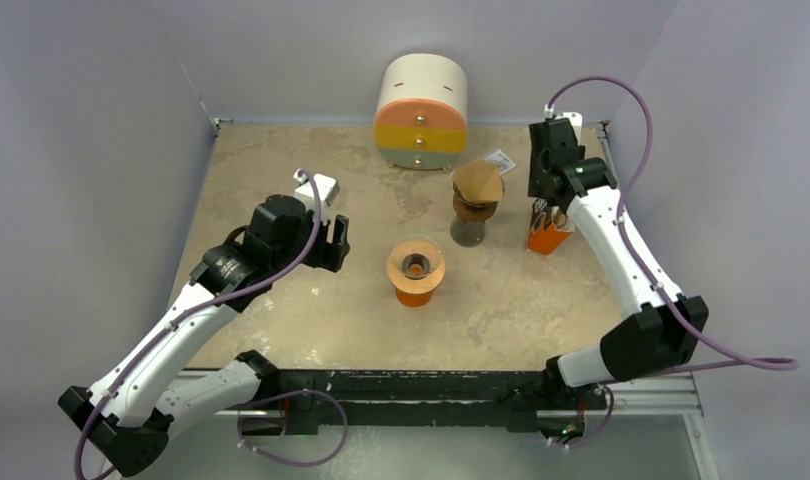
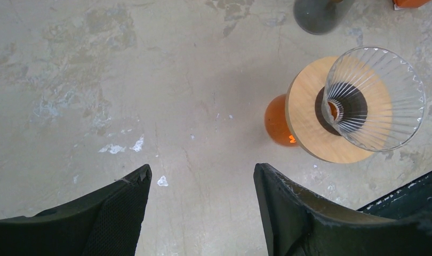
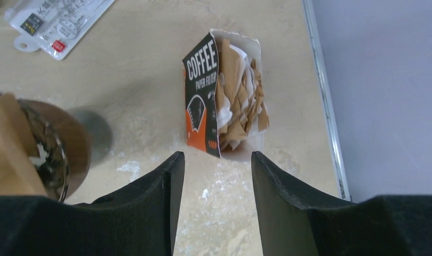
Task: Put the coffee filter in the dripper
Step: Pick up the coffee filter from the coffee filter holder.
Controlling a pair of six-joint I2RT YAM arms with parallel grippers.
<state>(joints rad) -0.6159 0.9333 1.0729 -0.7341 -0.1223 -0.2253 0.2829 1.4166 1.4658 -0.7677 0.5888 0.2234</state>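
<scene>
The dripper (image 1: 416,266) stands mid-table: a clear ribbed glass cone (image 2: 374,98) in a wooden collar on an orange base, with nothing inside. Brown and white coffee filters (image 3: 238,101) stick out of an open black-and-orange box (image 1: 548,230) at the right. My right gripper (image 3: 217,160) hovers over the table just in front of that box, open, with nothing between its fingers. My left gripper (image 2: 202,176) is open over bare table, left of the dripper and apart from it. In the top view the left gripper (image 1: 333,245) faces the dripper, and the right gripper (image 1: 541,208) is above the box.
A second dripper (image 1: 476,205) on a dark stand holds a brown filter (image 1: 478,183), between the empty dripper and the box. A round drawer unit (image 1: 421,112) stands at the back. A white packet (image 3: 59,18) lies behind. Walls close off the left, back and right sides.
</scene>
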